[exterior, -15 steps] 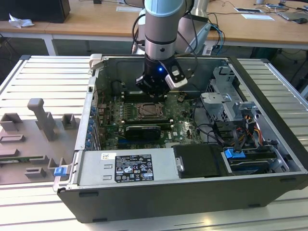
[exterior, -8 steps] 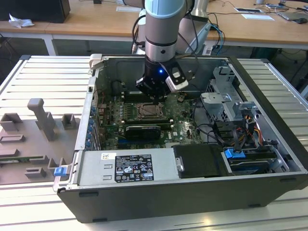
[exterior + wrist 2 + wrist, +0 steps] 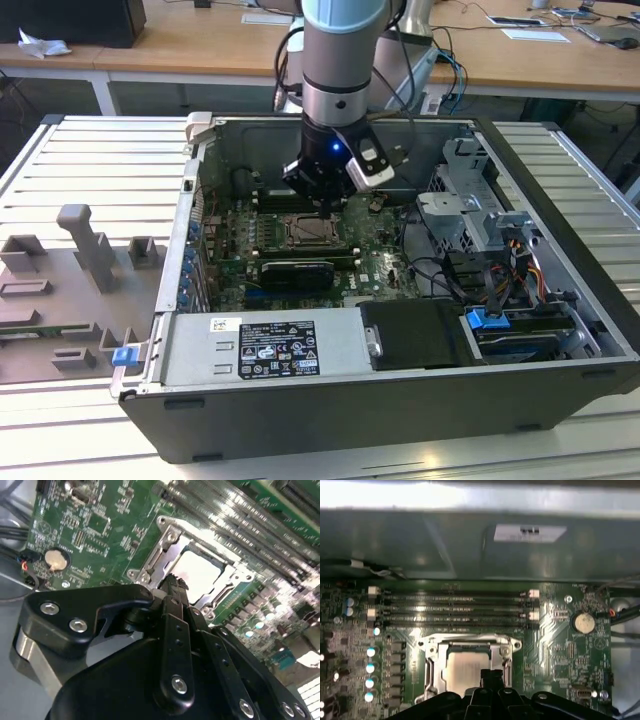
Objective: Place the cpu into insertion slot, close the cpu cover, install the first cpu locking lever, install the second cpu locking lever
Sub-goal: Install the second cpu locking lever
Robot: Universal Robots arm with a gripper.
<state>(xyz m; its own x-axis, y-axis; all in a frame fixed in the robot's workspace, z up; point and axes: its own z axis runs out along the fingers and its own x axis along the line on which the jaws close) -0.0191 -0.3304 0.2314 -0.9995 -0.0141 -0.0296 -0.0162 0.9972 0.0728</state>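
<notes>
Hand (image 3: 172, 582) hangs low inside the open computer case (image 3: 560, 180), its black fingers drawn narrow with their tips close together and nothing visibly gripped between them; in both wrist views the tips sit right at the near edge of the cpu (image 3: 465, 667), though contact cannot be made out; in the exterior view the hand (image 3: 322, 203) hovers just above the socket area, under the silver and blue arm (image 3: 343, 60); the cpu lies flat in the insertion slot (image 3: 150, 565), its pale metal face showing bright in the second wrist view (image 3: 197, 572); the cpu cover (image 3: 467, 641) lies down over the slot, a shiny frame whose cut-out centre leaves the chip's face showing; whether the levers along the frame are latched cannot be told; around the slot spreads the green circuit board (image 3: 555, 630), with long memory slots (image 3: 455, 607) just beyond the cover and a round coin battery (image 3: 583, 622) off to one side; in the exterior view a silver-grey power supply box (image 3: 270, 345) sits at the case's near edge, a metal drive cage (image 3: 465, 205) and a bundle of cables (image 3: 510, 275) toward the exterior view's right; the case rests on a ribbed metal bench (image 3: 90, 150), with grey plastic fixtures (image 3: 85, 245) at the exterior view's left.
</notes>
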